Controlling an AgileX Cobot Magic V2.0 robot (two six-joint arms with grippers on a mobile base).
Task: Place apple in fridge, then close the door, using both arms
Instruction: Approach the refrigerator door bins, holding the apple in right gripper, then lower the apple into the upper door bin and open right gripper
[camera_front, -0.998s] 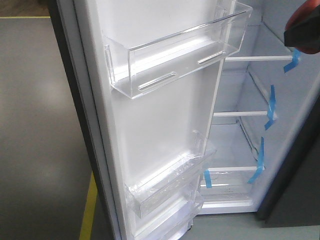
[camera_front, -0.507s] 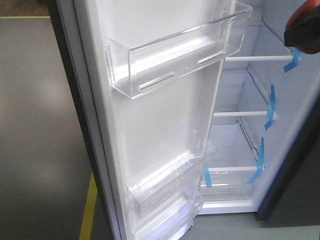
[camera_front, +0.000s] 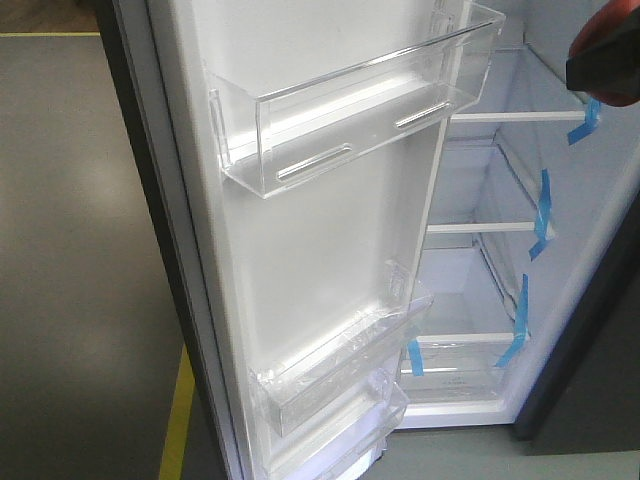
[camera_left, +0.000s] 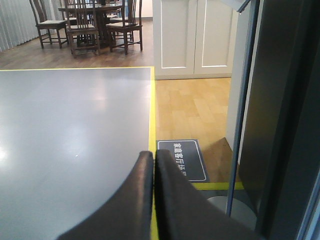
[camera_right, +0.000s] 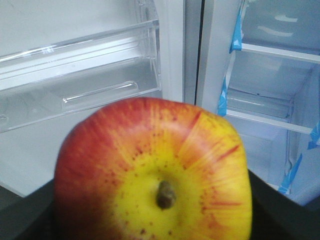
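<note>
Over the last second the right gripper (camera_front: 603, 78) is hardly moving, staying clamped on the apple (camera_right: 152, 172) before the open fridge (camera_front: 470, 185), so placing is pending, while the left gripper (camera_left: 154, 197) is idling pressed together.

Apple (camera_right: 155, 175) is red with streaks fading into a yellow patch around the stem. The stem end faces the right wrist cam and fills most of that view. It's clamped in the right tool (camera_front: 603, 72), at the top right of the front view, near the open fridge (camera_front: 470, 180) and not on a shelf yet. Fridge is dark grey outside and white inside, with 3 white shelves (camera_front: 520, 117) showing and blue tape (camera_front: 543, 215) strips at their ends. Door (camera_front: 330, 250) is swung wide open, its white liner carrying clear bins (camera_front: 350, 110). Left tool (camera_left: 153, 165) has its dark fingers pressed together, gripping nothing.
</note>
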